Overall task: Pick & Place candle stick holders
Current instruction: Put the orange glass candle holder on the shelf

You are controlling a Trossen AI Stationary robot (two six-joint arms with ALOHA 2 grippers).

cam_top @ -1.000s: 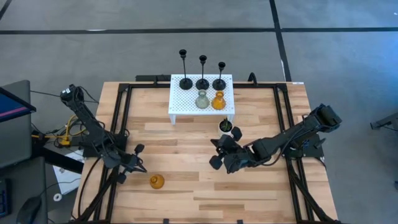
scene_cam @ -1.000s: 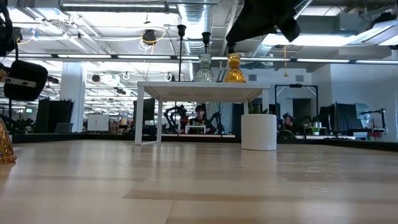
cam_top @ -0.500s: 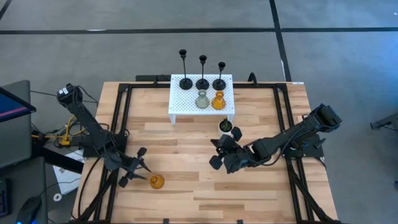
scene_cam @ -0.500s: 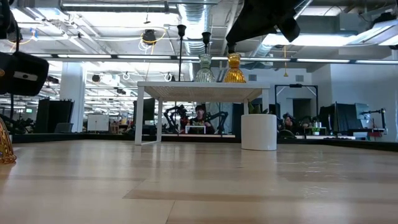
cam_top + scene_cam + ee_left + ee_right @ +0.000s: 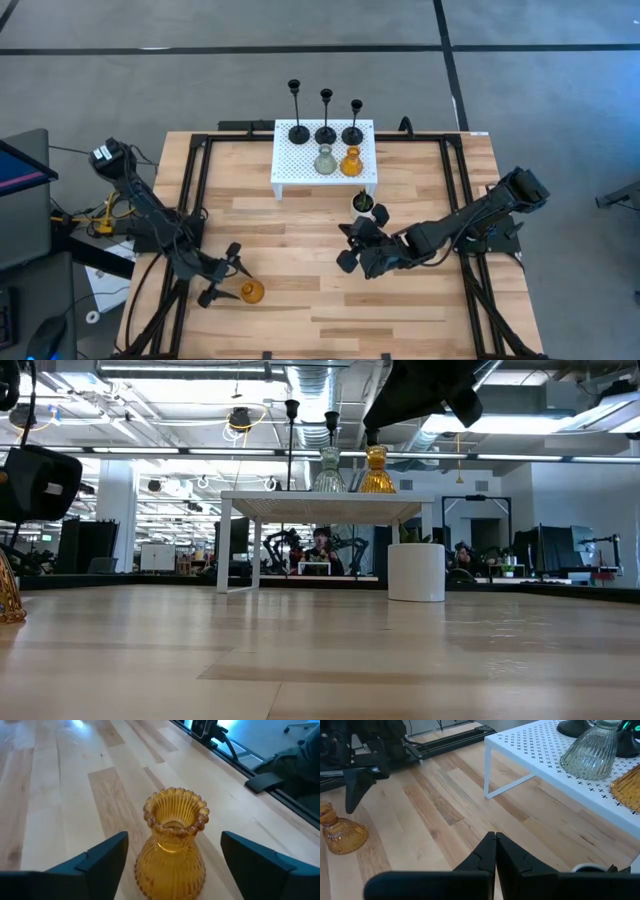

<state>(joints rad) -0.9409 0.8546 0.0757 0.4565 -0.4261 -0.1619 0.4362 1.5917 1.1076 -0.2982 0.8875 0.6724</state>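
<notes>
My left jaws (image 5: 172, 857) stand spread on either side of the amber glass holder (image 5: 252, 292), upright on the counter (image 5: 300, 320) well apart from the white rack (image 5: 300, 170), while my right jaws (image 5: 495, 851) hang pressed together.

Amber holder (image 5: 171, 842): ribbed glossy glass. Grey holder (image 5: 591, 751): ribbed clear glass. Desk (image 5: 300, 310): pale planked wood, smooth. Shelf (image 5: 290, 160): white, perforated, matt.

Wooden counter (image 5: 300, 310) under my arms carries a white perforated shelf (image 5: 300, 165) at its far edge, a small white plant pot (image 5: 363, 203) just beside that, and one amber glass holder (image 5: 252, 292) alone near my left side.
</notes>
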